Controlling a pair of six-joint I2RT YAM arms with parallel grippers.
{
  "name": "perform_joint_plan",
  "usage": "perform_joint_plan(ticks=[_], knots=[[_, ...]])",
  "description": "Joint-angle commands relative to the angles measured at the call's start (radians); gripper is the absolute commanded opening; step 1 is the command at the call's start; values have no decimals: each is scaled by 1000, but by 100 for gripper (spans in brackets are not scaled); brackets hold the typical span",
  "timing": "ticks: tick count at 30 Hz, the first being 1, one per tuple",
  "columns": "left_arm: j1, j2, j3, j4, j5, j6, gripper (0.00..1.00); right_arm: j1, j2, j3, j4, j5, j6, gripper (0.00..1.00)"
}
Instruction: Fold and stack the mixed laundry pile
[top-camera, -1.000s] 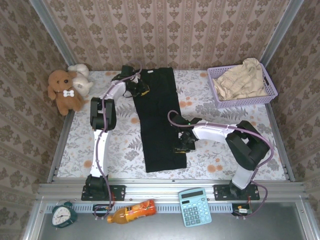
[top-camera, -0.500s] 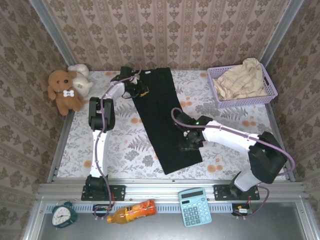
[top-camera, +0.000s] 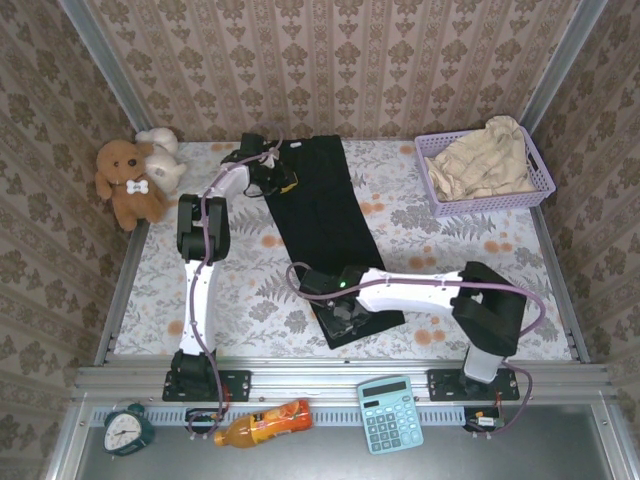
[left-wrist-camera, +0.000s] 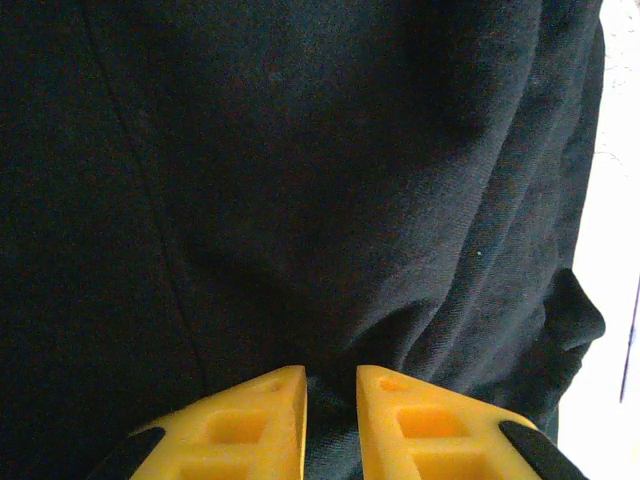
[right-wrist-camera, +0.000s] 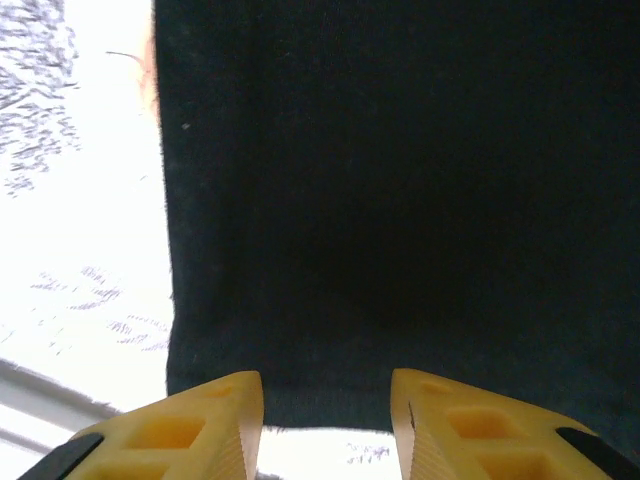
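Note:
The black garment (top-camera: 325, 215) lies as a long strip across the table, running from the back toward the front right. My left gripper (top-camera: 275, 180) sits at its far left edge. In the left wrist view its yellow fingers (left-wrist-camera: 331, 375) are shut on a bunched fold of the black cloth (left-wrist-camera: 300, 180). My right gripper (top-camera: 338, 318) is at the strip's near end. In the right wrist view its jaws (right-wrist-camera: 325, 380) stand open, one on each side of the flat hem of the black cloth (right-wrist-camera: 400, 180). The beige garment (top-camera: 490, 160) lies crumpled in the lavender basket (top-camera: 437, 195).
Brown and cream plush toys (top-camera: 130, 180) sit at the back left corner. A calculator (top-camera: 390, 412), an orange bottle (top-camera: 262, 423) and an alarm clock (top-camera: 128, 430) lie on the near shelf below the rail. Patterned walls close in three sides.
The near end of the black garment has swung to the right. My right arm then swept left to that end and its jaws have widened. The left gripper has kept its hold.

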Motion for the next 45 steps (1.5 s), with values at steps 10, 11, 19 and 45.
perform_joint_plan(ticks=[10, 11, 19, 45], knots=[[11, 25, -108, -77, -70, -11, 22, 28, 112, 14, 38, 61, -30, 12], [12, 28, -108, -77, -70, -13, 22, 32, 104, 15, 32, 64, -32, 7], [18, 40, -93, -80, -70, -23, 22, 64, 29, 44, -95, 98, -28, 32], [16, 50, -79, -86, -80, -33, 22, 63, 56, 98, -45, 86, -66, 0]])
